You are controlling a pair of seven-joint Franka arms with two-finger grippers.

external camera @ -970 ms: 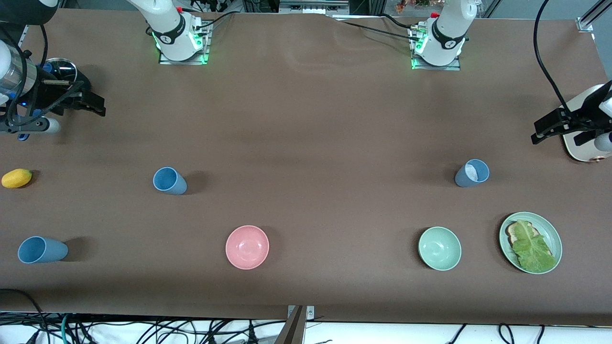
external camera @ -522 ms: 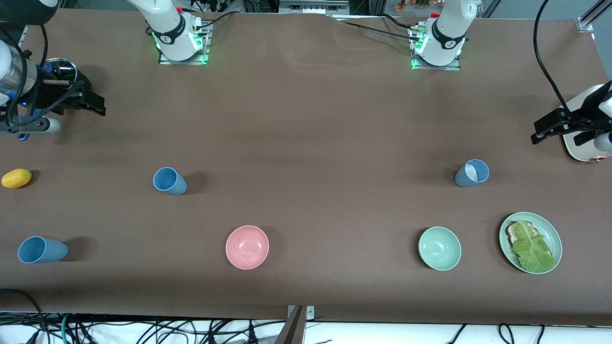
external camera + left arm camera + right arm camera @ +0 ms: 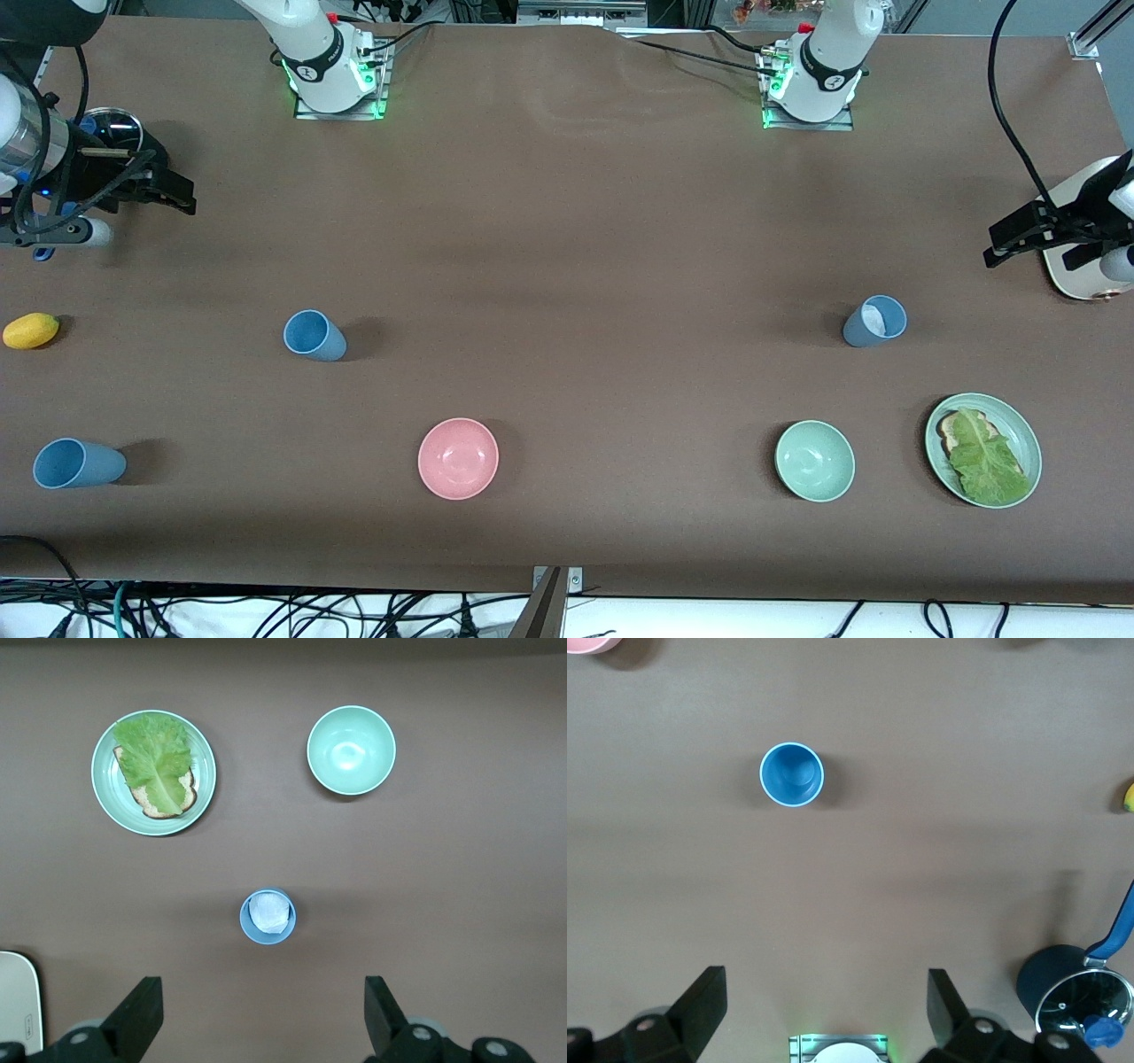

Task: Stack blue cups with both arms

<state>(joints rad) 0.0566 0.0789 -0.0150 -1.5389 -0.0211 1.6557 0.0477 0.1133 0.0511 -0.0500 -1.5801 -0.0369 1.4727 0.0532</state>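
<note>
1. nothing has moved since a second ago: cups, bowls and both of my arms sit exactly as they did.
2. my left gripper point(image 3: 1028, 237) hangs high over the left arm's end of the table, fingers point(image 3: 137, 1019) spread wide apart, holding nothing; that arm is waiting.
3. my right gripper point(image 3: 168, 190) hangs over the right arm's end of the table, fingers point(image 3: 700, 1001) wide apart too, empty.
4. blue cup with the whitish patch point(image 3: 874, 321) stands upright at about 4 o'clock from the table's centre in the front view, toward the left arm's end.
5. in the left wrist view that cup point(image 3: 267, 916) shows between my spread fingers, well below them.
6. second blue cup point(image 3: 314, 335) stands upright at about 8 o'clock from centre, toward the right arm's end; the right wrist view looks straight down into it point(image 3: 792, 773).
7. third blue cup point(image 3: 77, 463) stands upright, nearer the front camera than the second, at the right arm's end.
8. pink bowl point(image 3: 458, 458) and pale green bowl point(image 3: 814, 461) sit well apart, in the row nearer the front camera.
9. green plate point(image 3: 1026, 440) just beside the green bowl carries toast with a lettuce leaf point(image 3: 985, 461) on it.
10. yellow fruit point(image 3: 31, 330) rests by the table's edge at the right arm's end.
11. dark pot with a glass lid point(image 3: 1074, 992) stands under my right arm.
</note>
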